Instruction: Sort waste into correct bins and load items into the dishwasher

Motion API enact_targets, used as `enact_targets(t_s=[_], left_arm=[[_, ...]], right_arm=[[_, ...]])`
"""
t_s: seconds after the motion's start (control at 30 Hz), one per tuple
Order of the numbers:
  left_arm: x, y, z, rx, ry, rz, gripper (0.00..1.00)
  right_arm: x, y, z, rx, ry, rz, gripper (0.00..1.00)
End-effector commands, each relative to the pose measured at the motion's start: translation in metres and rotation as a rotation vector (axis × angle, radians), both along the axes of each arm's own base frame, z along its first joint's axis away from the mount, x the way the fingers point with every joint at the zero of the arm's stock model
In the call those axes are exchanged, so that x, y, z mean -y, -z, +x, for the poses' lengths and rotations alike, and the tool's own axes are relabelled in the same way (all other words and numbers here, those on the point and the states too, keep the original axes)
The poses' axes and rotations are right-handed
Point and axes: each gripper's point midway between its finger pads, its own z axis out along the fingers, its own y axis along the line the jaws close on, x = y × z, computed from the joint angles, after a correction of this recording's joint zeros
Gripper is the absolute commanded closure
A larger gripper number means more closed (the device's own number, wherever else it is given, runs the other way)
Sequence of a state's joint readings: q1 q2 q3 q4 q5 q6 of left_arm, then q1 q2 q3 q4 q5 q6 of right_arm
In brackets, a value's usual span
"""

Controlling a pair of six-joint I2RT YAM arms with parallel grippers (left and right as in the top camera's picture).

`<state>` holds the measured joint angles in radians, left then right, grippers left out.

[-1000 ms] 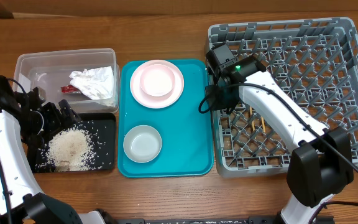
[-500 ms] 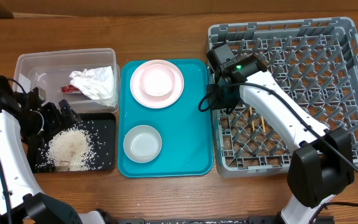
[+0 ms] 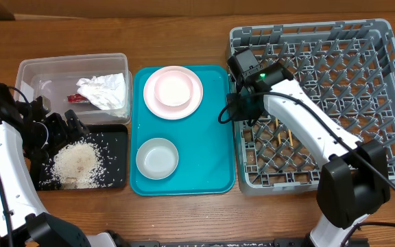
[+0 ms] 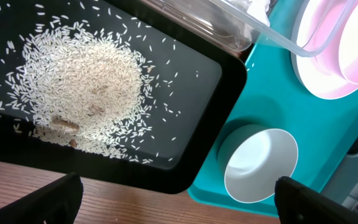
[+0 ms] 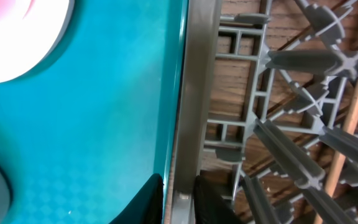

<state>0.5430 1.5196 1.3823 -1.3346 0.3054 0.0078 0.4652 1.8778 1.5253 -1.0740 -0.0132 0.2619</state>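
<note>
The grey dish rack (image 3: 321, 103) stands at the right with two chopsticks (image 3: 283, 134) lying in it. My right gripper (image 3: 241, 113) straddles the rack's left wall (image 5: 194, 93), with its jaws part open. A chopstick (image 5: 347, 137) lies past the pegs. My left gripper (image 3: 70, 127) is wide open and empty (image 4: 182, 208) over the black tray (image 4: 210, 93) of rice (image 4: 82, 87). The clear tub (image 3: 74, 75) holds the napkin (image 3: 103, 90) and the red wrapper (image 3: 76, 98). The pink plate (image 3: 158, 103) carries a whitish bowl (image 3: 173, 88). A second bowl (image 3: 158, 158) sits near it. The cup is out of view.
The teal serving tray (image 3: 211, 137) lies between the bins and the rack, its right edge against the rack wall (image 5: 104, 124). The black tray's front corner sits near the table's front edge. Bare wood shows under the rack's lattice.
</note>
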Motion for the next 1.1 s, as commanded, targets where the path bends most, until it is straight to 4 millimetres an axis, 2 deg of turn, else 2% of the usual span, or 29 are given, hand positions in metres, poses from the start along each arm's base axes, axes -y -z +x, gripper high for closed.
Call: enact_targets(t_s=[0.0, 0.57, 0.77, 0.83, 0.93, 1.07], left_arm=[[0.000, -0.007, 0.005, 0.026, 0.022, 0.020, 0.00], [0.000, -0.007, 0.005, 0.026, 0.022, 0.020, 0.00], [0.000, -0.007, 0.005, 0.026, 0.022, 0.020, 0.00], [0.000, -0.007, 0.005, 0.026, 0.022, 0.020, 0.00], [0.000, -0.007, 0.005, 0.026, 0.022, 0.020, 0.00], [0.000, -0.007, 0.005, 0.026, 0.022, 0.020, 0.00]], right_arm=[[-0.004, 0.010, -0.005, -0.021, -0.005, 0.016, 0.83], [-0.007, 0.008, 0.001, 0.000, 0.021, 0.032, 0.86], [-0.002, 0.009, 0.000, 0.000, 0.020, 0.008, 0.83], [0.002, 0.008, 0.000, 0.002, 0.022, -0.015, 0.78], [0.008, -0.001, 0.004, 0.016, 0.028, -0.042, 0.74], [0.005, -0.033, 0.016, 0.060, -0.016, -0.032, 0.64]])
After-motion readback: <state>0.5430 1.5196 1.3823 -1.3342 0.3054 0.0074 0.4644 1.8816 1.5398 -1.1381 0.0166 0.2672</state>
